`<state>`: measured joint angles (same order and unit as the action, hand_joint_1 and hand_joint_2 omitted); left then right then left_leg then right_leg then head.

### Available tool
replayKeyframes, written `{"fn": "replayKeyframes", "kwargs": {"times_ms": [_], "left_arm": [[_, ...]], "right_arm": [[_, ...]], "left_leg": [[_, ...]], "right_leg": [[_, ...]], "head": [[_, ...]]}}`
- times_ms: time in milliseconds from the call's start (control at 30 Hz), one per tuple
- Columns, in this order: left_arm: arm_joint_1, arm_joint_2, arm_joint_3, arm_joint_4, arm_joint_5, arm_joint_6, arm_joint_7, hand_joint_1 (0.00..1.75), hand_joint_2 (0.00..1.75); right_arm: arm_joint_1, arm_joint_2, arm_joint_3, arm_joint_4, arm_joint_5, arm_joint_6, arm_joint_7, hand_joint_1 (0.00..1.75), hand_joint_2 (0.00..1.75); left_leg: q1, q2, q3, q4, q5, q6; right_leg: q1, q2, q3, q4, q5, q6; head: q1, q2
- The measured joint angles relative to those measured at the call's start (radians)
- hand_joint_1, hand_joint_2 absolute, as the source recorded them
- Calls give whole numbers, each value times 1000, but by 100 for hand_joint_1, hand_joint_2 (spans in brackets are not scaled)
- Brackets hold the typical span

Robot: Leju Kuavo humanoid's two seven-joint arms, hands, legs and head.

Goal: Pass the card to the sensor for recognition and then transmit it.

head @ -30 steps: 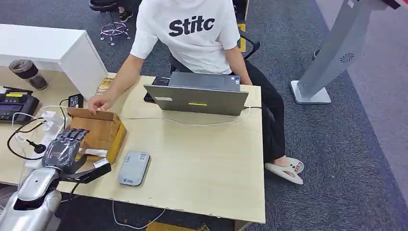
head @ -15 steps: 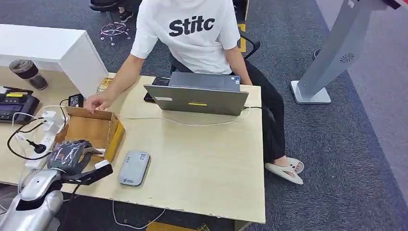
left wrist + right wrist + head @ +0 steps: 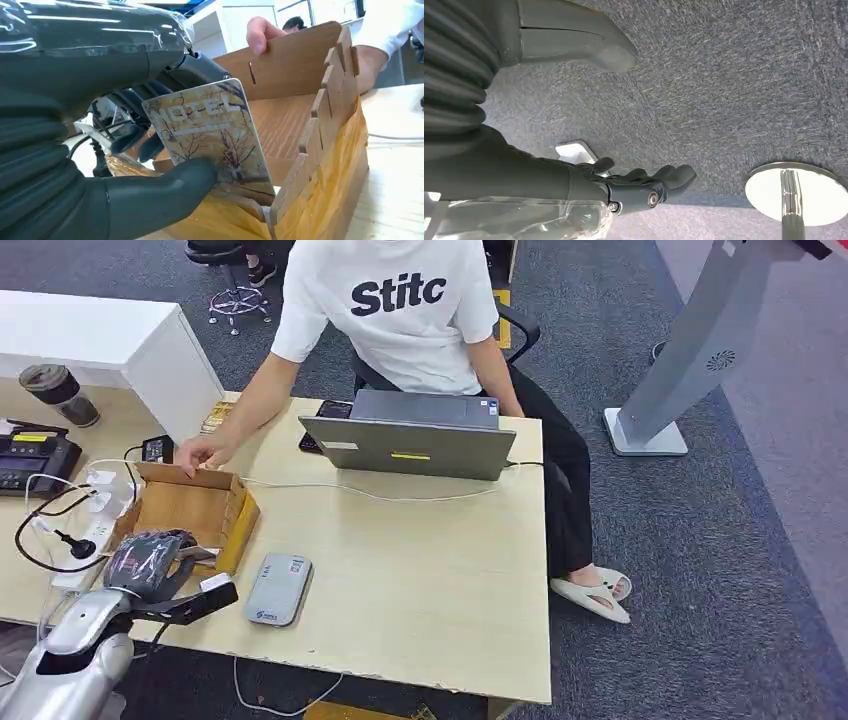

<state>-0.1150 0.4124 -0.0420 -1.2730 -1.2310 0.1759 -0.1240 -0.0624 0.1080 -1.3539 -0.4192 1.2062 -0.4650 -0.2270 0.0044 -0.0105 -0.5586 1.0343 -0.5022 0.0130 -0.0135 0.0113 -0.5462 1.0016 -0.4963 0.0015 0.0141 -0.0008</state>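
An office: grey carpet (image 3: 700, 540), a wooden desk (image 3: 420, 580) with a laptop (image 3: 410, 445), a swivel chair (image 3: 235, 300).

Glossy card (image 3: 215, 137), cardboard box (image 3: 320, 150).

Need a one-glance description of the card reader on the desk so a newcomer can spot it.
Start at the light wooden desk where a person sits behind a grey laptop. Near the desk's front edge, just right of the open cardboard box and the left hand, lies the card reader. It is the flat grey rounded slab lying alone, apart from the cables.
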Motion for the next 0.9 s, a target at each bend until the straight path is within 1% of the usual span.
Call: {"fn": "replayKeyframes", "kwargs": {"times_ms": [133,200,300,400,533,633,700,767,800,833,900], "left_arm": [[-4,-2,0,-5,6,30,14,175,175],[-12,-2,0,-24,15,43,22,175,175],[-28,5,5,-70,47,43,25,175,175],[-36,8,25,-114,93,43,10,175,175],[-37,9,55,-169,114,43,5,175,175],[-19,6,76,-215,150,65,-16,175,175],[30,6,103,-269,194,79,-48,175,175],[121,-2,145,-346,255,95,-97,175,175],[175,-16,171,-388,281,114,-132,175,175],[231,-41,200,-434,298,136,-173,175,175],[325,-86,247,-497,305,156,-232,175,175]], "right_arm": [[0,1,0,-2,-1,0,-1,0,175],[1,2,0,-6,-3,0,-4,0,175],[2,9,0,-13,-5,0,-8,0,175],[6,14,0,-20,-12,0,-11,0,175],[10,19,0,-24,-17,-1,-13,0,175],[11,27,-2,-30,-19,0,-13,0,175],[13,35,-5,-38,-24,0,-10,0,175],[17,48,-16,-49,-40,3,0,0,175],[19,58,-23,-57,-47,8,5,0,175],[24,69,-31,-69,-56,16,6,0,175],[32,88,-44,-88,-57,22,6,0,175]], "left_leg": [[0,0,0,0,0,0],[0,0,0,0,0,0],[0,0,0,0,0,0],[0,0,0,0,0,0],[0,0,0,0,0,0],[0,1,-1,0,0,0],[0,4,-1,0,0,0],[0,8,0,0,-2,-1],[0,10,0,0,-3,-2],[0,10,0,0,-4,-1],[0,10,0,0,-5,0]], "right_leg": [[0,0,0,0,0,0],[0,0,0,0,0,0],[0,0,0,0,0,0],[0,0,0,0,0,0],[0,0,0,0,0,0],[0,1,0,1,0,0],[0,4,-1,1,0,0],[0,8,-1,1,-1,-1],[0,9,-1,1,-1,-1],[0,10,-2,1,-2,-2],[0,9,-2,1,-3,-1]], "head": [[0,0],[0,0],[0,0],[0,0],[0,0],[0,0],[0,0],[0,0],[0,0],[-1,0],[-1,0]]}}
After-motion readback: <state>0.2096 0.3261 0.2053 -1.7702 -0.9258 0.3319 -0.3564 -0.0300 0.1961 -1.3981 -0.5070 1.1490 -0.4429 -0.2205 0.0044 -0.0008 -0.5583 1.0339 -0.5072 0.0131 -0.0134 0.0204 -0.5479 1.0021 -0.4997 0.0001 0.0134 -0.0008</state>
